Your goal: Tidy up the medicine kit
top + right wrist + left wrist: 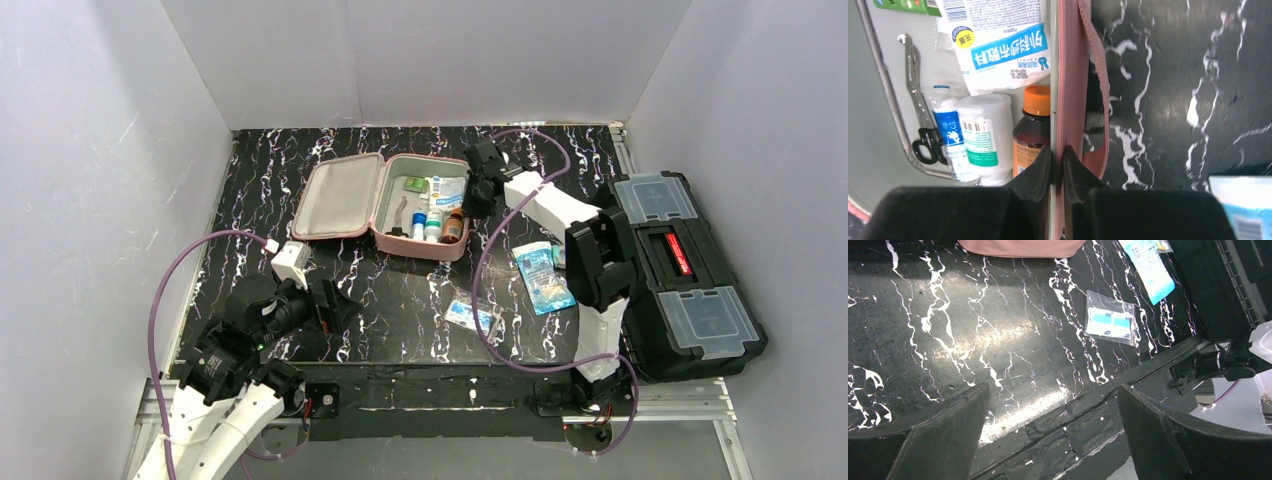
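Observation:
The pink medicine kit (340,195) lies open at the back middle of the table, lid flat to the left. Its tray holds a white packet (998,50), a white bottle (983,135), an amber bottle with an orange cap (1033,125), a blue-labelled bottle (950,135) and scissors (923,125). My right gripper (478,195) is shut on the kit's right wall (1068,75), one finger inside and one outside (1057,150). My left gripper (340,305) hangs open and empty over the front left of the table (1053,392).
A blue packet (545,278) and a small clear sachet (470,315) lie on the black marbled table right of centre. A black toolbox (690,270) with clear compartments stands at the right edge. White walls enclose three sides.

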Controlling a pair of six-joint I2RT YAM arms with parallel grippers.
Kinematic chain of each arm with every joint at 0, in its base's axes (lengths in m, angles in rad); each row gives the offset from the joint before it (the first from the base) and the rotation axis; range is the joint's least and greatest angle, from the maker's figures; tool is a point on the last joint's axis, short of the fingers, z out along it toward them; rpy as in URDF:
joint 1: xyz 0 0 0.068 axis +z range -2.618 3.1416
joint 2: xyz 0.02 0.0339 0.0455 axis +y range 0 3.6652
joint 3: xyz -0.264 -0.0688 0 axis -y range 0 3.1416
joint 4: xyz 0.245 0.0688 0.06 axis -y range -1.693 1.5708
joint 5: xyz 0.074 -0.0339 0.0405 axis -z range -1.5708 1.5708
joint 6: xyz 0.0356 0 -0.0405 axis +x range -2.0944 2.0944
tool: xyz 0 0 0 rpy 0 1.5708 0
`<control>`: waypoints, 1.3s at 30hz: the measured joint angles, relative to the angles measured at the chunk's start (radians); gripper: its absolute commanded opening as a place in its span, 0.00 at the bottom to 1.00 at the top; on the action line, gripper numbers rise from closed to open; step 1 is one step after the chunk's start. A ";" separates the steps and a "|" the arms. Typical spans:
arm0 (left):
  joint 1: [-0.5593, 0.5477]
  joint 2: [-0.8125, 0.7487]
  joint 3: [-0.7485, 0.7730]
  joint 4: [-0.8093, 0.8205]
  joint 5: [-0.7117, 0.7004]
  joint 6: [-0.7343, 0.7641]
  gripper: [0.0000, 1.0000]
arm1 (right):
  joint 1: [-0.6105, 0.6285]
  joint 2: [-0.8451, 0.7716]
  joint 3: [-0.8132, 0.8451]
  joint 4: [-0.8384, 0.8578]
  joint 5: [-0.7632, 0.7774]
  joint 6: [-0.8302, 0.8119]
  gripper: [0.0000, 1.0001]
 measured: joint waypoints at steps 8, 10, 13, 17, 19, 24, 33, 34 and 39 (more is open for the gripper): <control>0.000 -0.001 0.000 0.000 0.000 -0.003 0.99 | 0.018 -0.185 -0.268 0.091 0.029 0.262 0.01; 0.000 -0.001 0.000 0.000 0.000 -0.004 1.00 | 0.033 -0.233 -0.329 0.095 0.047 0.334 0.01; 0.000 -0.004 0.000 -0.001 0.000 -0.007 0.99 | 0.067 -0.260 -0.356 0.082 0.088 0.414 0.01; 0.000 -0.016 0.000 -0.009 0.000 -0.009 0.99 | 0.124 -0.262 -0.356 0.068 0.141 0.504 0.01; 0.000 -0.021 0.000 -0.011 0.000 -0.010 1.00 | 0.159 -0.262 -0.357 0.063 0.163 0.553 0.01; 0.000 -0.035 0.000 -0.015 0.000 -0.011 0.99 | 0.258 -0.261 -0.358 0.053 0.210 0.659 0.01; 0.000 -0.045 0.000 -0.017 0.000 -0.021 0.99 | 0.399 -0.245 -0.344 0.041 0.261 0.749 0.44; 0.000 -0.045 0.000 -0.017 0.000 -0.022 1.00 | 0.414 -0.245 -0.343 0.040 0.266 0.753 0.46; 0.000 -0.044 0.000 -0.019 0.000 -0.025 1.00 | 0.469 -0.253 -0.339 0.028 0.290 0.748 0.57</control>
